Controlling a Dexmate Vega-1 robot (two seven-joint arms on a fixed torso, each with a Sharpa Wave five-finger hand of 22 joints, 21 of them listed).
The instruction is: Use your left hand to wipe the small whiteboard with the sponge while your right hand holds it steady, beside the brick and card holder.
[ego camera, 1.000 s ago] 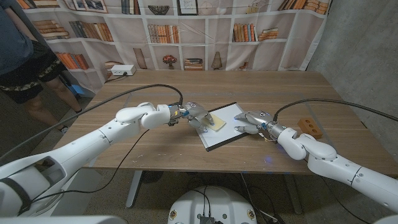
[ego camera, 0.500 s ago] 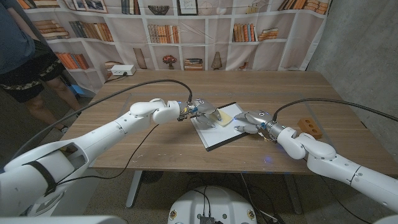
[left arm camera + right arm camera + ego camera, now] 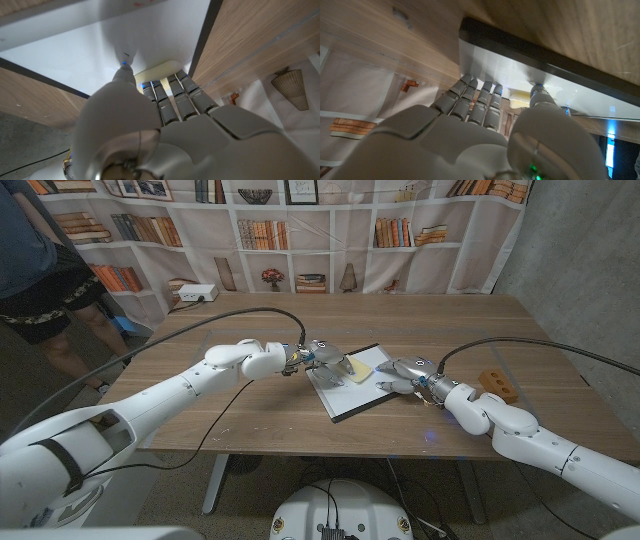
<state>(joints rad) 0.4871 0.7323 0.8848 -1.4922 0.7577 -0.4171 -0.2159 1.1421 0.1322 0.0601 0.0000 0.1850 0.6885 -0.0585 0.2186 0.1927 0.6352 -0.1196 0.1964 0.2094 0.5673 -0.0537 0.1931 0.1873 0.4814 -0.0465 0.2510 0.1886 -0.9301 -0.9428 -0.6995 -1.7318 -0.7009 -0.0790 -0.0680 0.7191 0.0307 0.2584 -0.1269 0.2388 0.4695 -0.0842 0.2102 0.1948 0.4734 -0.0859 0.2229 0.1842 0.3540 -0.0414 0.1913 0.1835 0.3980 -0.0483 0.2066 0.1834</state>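
While the right hand (image 3: 400, 372) still presses its fingers on the right edge of the whiteboard (image 3: 352, 385), the left hand (image 3: 322, 360), fingers closed on the sponge (image 3: 352, 372), has moved it farther across, so wiping continues mid-surface.

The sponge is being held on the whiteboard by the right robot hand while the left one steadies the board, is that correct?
Not quite: the hands are swapped. In the head view the left robot hand holds the sponge on the whiteboard, while the right robot hand steadies the board.

Even indoor light, soft shadows; head view bowed at edges; wrist views blurred up close.
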